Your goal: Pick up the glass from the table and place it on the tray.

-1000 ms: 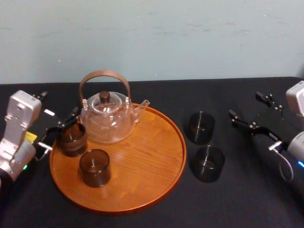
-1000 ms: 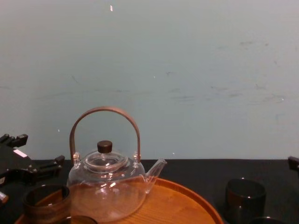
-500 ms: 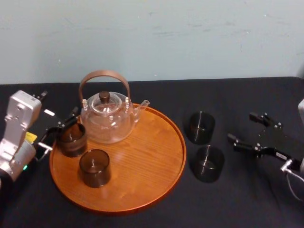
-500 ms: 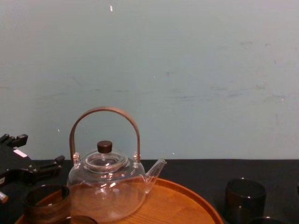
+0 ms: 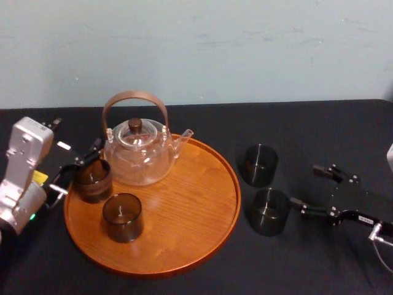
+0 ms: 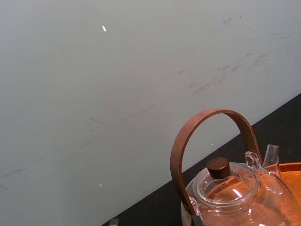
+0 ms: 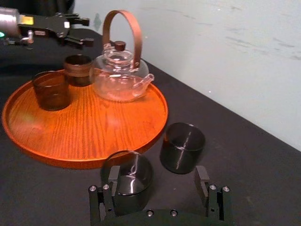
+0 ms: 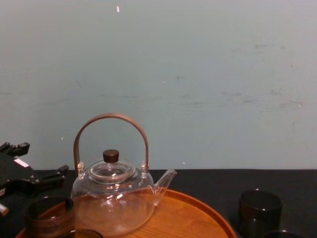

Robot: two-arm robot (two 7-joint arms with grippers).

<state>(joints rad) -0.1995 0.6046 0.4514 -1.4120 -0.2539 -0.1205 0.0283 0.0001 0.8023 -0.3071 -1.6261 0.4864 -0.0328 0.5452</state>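
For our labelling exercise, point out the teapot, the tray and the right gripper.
teapot (image 5: 140, 161), head view, glass belly.
tray (image 5: 190, 196), head view, bare wooden floor.
right gripper (image 5: 305, 185), head view, midway between open jaws.

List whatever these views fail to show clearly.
- Chest view: the bottom edge cuts the near table glass to its rim.
- Right wrist view: that glass's base is hidden behind the open right gripper.
- Left wrist view: frame edges cut the teapot and the tray.
- Head view: whether the left gripper touches the rear tray glass cannot be told.
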